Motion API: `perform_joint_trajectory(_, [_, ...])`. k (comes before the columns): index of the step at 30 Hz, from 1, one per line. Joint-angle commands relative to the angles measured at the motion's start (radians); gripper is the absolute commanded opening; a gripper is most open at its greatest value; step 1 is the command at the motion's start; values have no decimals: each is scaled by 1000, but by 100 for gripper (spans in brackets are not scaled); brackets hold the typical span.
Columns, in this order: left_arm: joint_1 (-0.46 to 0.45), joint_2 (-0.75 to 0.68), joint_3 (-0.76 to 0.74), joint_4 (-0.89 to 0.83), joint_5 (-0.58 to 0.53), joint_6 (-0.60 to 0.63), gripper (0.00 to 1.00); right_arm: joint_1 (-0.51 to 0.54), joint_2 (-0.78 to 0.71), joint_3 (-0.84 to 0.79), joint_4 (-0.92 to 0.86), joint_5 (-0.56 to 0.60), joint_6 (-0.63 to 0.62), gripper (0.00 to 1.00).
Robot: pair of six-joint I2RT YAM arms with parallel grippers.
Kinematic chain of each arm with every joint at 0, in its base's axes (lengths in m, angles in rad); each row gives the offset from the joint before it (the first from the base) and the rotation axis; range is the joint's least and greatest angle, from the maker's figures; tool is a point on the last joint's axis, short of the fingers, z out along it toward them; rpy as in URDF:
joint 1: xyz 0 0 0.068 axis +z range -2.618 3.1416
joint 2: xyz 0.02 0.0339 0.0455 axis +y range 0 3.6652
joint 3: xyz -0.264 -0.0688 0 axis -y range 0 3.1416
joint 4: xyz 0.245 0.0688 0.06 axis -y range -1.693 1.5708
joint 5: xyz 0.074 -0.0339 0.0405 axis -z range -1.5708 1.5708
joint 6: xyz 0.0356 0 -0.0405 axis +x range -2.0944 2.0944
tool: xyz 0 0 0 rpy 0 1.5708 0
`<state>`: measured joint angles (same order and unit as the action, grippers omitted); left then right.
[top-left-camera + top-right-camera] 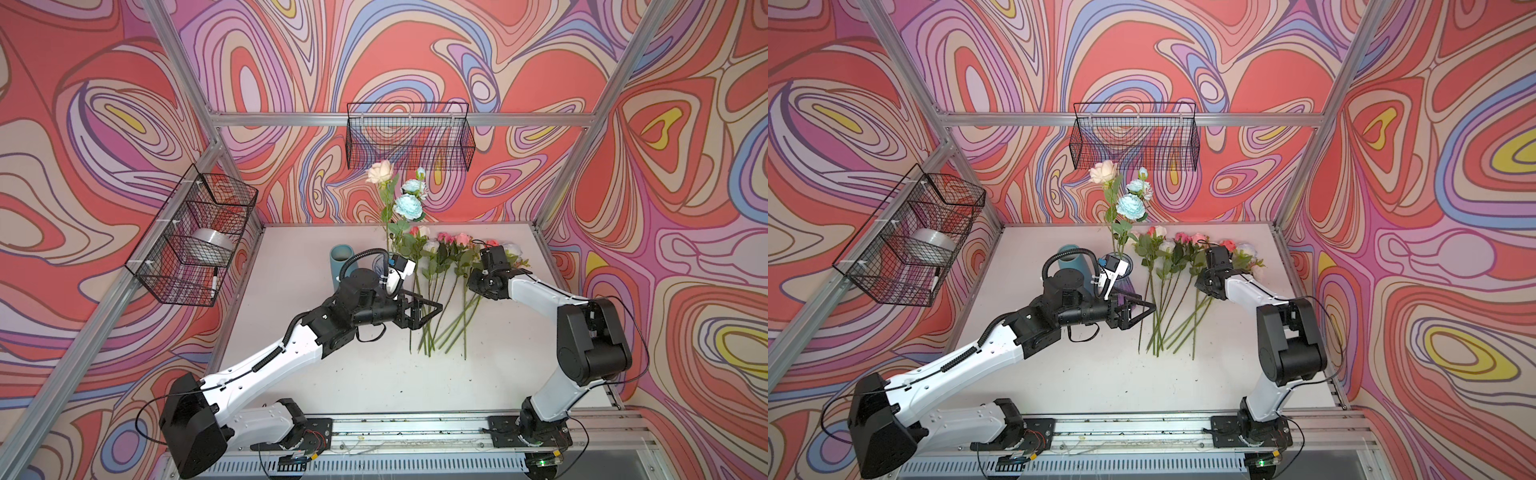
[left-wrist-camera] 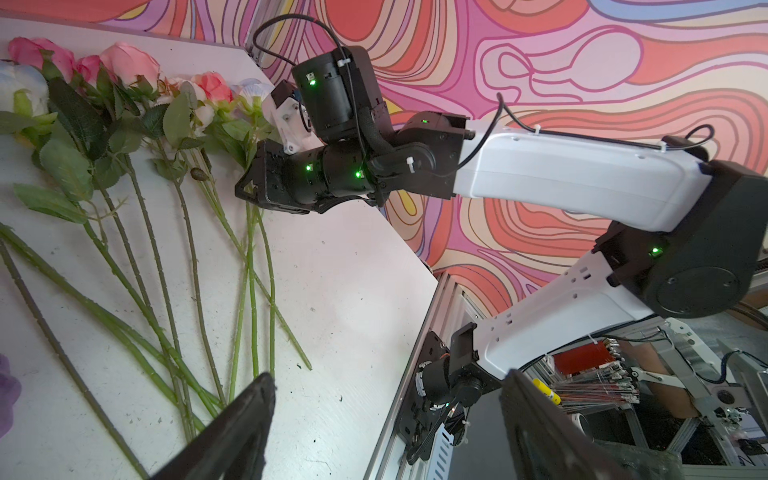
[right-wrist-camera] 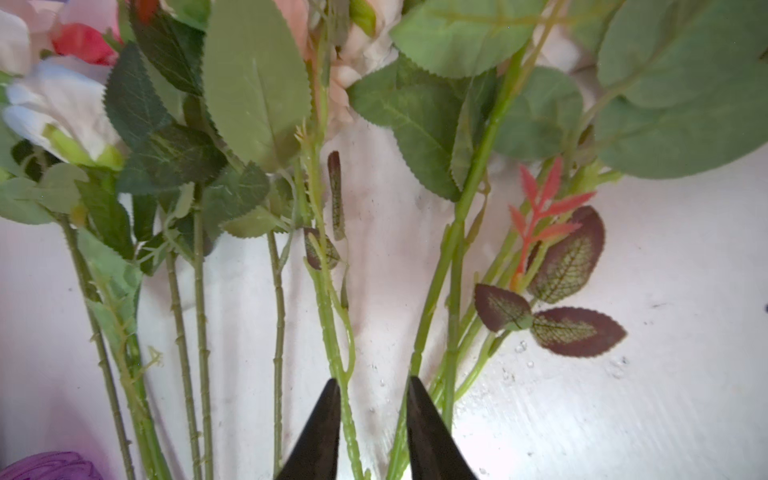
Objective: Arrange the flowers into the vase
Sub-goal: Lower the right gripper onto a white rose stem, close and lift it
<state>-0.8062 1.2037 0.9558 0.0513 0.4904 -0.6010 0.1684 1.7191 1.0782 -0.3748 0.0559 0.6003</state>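
Note:
Several flowers (image 1: pixel 444 255) (image 1: pixel 1177 253) with pink, coral and white heads lie side by side on the white table (image 1: pixel 374 374), their green stems (image 2: pixel 195 266) fanned toward the front. A cream rose (image 1: pixel 379 171) and light blue blossoms (image 1: pixel 408 206) stand in the glass vase (image 1: pixel 1122 266), whose base is purple. My right gripper (image 3: pixel 372 384) (image 2: pixel 243 193) points down at the right side of the pile. Its jaws are narrowly apart, with two stems (image 3: pixel 345 399) lying loose between them. My left gripper (image 1: pixel 432 309) (image 2: pixel 386 380) hovers wide open and empty high above the left part of the stems.
A teal cylinder (image 1: pixel 341 259) stands left of the vase, partly behind my left arm. Two wire baskets hang on the walls, one at the back (image 1: pixel 409 137) and one on the left (image 1: pixel 195 232) holding a tape roll (image 1: pixel 210 245). A metal rail (image 1: pixel 407 428) runs along the front edge.

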Motion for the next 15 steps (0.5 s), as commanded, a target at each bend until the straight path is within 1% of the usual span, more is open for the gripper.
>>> perform_joint_trajectory(1, [-6, -23, 29, -11, -3, 19, 85, -4, 20, 22, -34, 17, 21, 28])
perform_joint_trajectory(10, [-7, -31, 30, -13, -5, 16, 86, -10, 48, 21, -29, 19, 47, 28])
perform_joint_trajectory(12, [-7, -34, 28, -13, -11, 19, 85, -12, 85, 30, -38, 18, 53, 27])
perform_joint_trajectory(15, [-5, -37, 30, -17, -16, 22, 85, -17, 85, 18, -12, 4, 61, 26])
